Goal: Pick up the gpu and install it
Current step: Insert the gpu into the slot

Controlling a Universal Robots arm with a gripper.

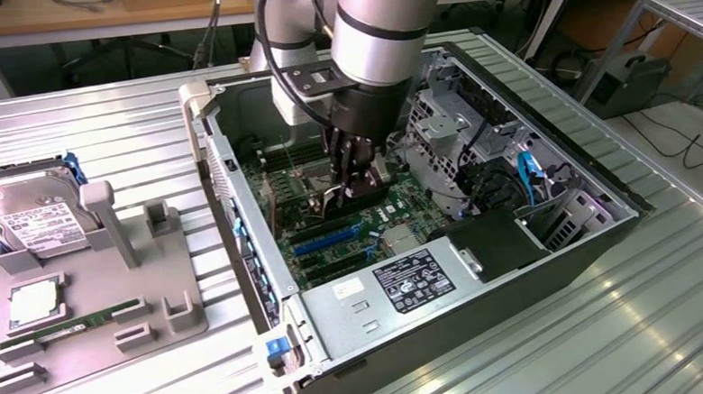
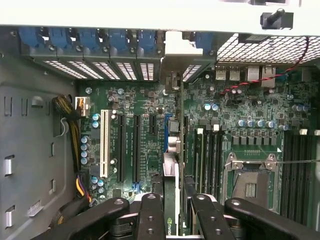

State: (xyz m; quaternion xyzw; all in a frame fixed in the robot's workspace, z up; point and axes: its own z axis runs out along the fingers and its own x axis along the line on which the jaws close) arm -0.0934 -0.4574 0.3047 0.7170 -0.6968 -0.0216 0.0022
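Note:
My gripper (image 1: 352, 174) reaches down into the open computer case (image 1: 570, 231) and is shut on the gpu (image 1: 368, 194), a thin black card held on edge just above the motherboard (image 1: 330, 243). In the wrist view the gpu (image 2: 171, 167) runs edge-on out from between my black fingers (image 2: 150, 215). It lies along the blue expansion slot (image 2: 165, 131), beside the black slots (image 2: 135, 145). Its silver bracket end (image 2: 180, 52) sits at the case's rear slot openings. I cannot tell whether the card's edge touches the slot.
The empty CPU socket (image 2: 250, 185) and RAM slots (image 2: 207, 155) lie close beside the card. A power supply (image 1: 410, 280) and a drive cage (image 1: 444, 124) crowd the case. On the exterior view's left, a grey fixture (image 1: 152, 298) holds a hard drive (image 1: 34, 218) and a green RAM stick (image 1: 69, 325).

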